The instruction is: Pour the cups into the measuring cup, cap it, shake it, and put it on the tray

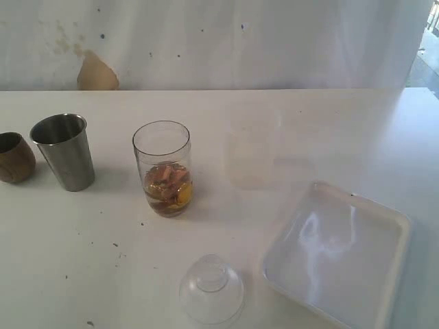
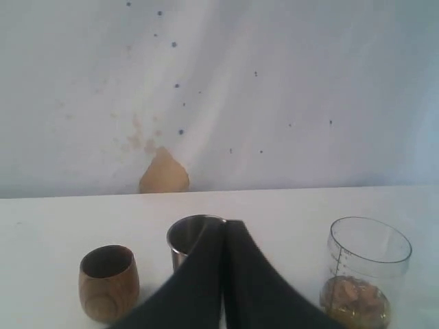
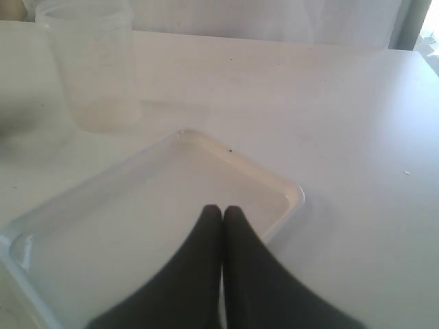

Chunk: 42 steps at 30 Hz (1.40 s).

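On the white table [image 1: 329, 123] in the exterior view, the measuring cup [image 1: 163, 168] stands upright left of the middle, its top open, with brown and orange pieces in its bottom. On its left stand the steel tumbler [image 1: 63, 151] and, cut by the picture's edge, the wooden cup [image 1: 14, 157]. The frosted plastic cup [image 1: 252, 154] stands to its right, faint against the table. A clear dome lid [image 1: 211, 291] lies near the front, and the tray [image 1: 384, 226] fills the front right corner. Bare table separates them all.

In the left wrist view, the left fingers [image 2: 199, 288] are pressed together tip to tip. The steel tumbler [image 2: 186, 236] stands just behind the tips, partly hidden. The wooden cup [image 2: 108, 282] and measuring cup [image 2: 363, 274] flank them, each apart.

In the right wrist view, the right fingers [image 3: 199, 274] are closed and hang over the tray [image 3: 137, 205] near its rim. The frosted plastic cup [image 3: 92, 68] stands beyond the tray's far corner, with open table past the rim.
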Each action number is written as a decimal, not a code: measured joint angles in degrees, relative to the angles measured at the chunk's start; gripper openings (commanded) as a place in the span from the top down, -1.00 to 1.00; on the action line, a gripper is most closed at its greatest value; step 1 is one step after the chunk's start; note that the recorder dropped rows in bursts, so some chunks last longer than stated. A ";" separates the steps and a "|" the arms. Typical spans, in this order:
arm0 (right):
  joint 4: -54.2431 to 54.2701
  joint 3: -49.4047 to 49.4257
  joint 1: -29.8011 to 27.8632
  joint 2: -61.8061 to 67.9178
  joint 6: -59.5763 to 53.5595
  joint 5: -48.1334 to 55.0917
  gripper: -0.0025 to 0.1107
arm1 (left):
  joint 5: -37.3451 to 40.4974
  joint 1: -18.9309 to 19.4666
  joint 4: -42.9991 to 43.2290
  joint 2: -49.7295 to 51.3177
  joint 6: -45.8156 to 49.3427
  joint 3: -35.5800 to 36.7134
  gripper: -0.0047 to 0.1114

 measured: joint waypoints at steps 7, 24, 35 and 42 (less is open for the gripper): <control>0.00 0.00 0.00 0.00 0.00 0.00 0.96 | 0.00 0.00 0.00 0.01 0.00 0.02 0.92; 0.00 0.00 0.00 0.00 0.00 0.00 0.96 | 0.00 0.00 0.00 -1.00 0.00 0.54 0.92; 0.00 0.00 0.00 0.00 0.00 0.00 0.96 | 0.24 3.12 0.00 -11.33 5.86 7.46 0.92; 0.00 0.00 0.00 0.00 0.00 0.00 0.96 | 0.59 8.16 -0.12 -12.54 2.90 13.55 0.92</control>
